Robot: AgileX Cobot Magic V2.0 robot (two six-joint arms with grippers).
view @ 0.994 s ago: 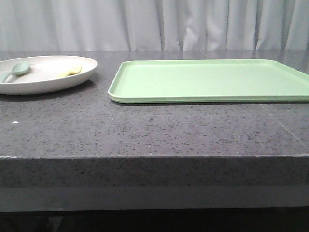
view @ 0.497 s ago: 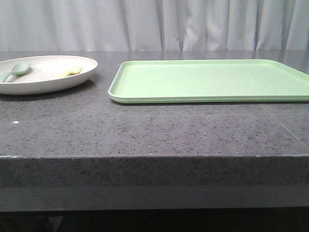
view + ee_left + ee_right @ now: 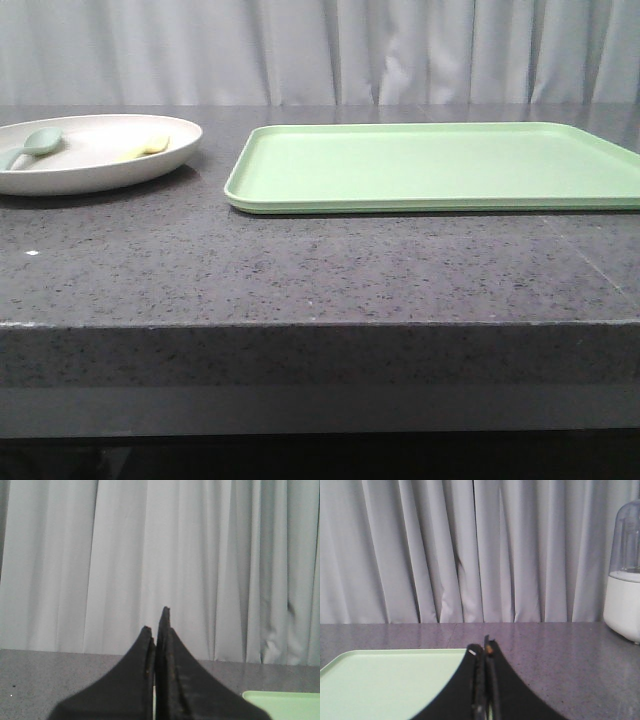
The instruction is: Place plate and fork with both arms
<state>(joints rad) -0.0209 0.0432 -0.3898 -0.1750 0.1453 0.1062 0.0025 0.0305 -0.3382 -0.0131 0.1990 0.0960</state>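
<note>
The off-white plate [image 3: 95, 175] sits on the dark stone table at the far left in the front view. The pale yellow fork [image 3: 145, 149] lies inside it toward its right side. A grey-green spoon [image 3: 35, 143] lies in it at the left. Neither arm shows in the front view. My left gripper [image 3: 156, 625] is shut and empty, pointing over the table toward the curtain. My right gripper [image 3: 482, 647] is shut and empty, above the near edge of the green tray [image 3: 385, 680].
The light green rectangular tray [image 3: 430, 165] lies on the table to the right of the plate; its corner shows in the left wrist view [image 3: 282, 702]. A white and clear jar-like appliance [image 3: 625, 575] stands at the table's far right. A grey curtain hangs behind.
</note>
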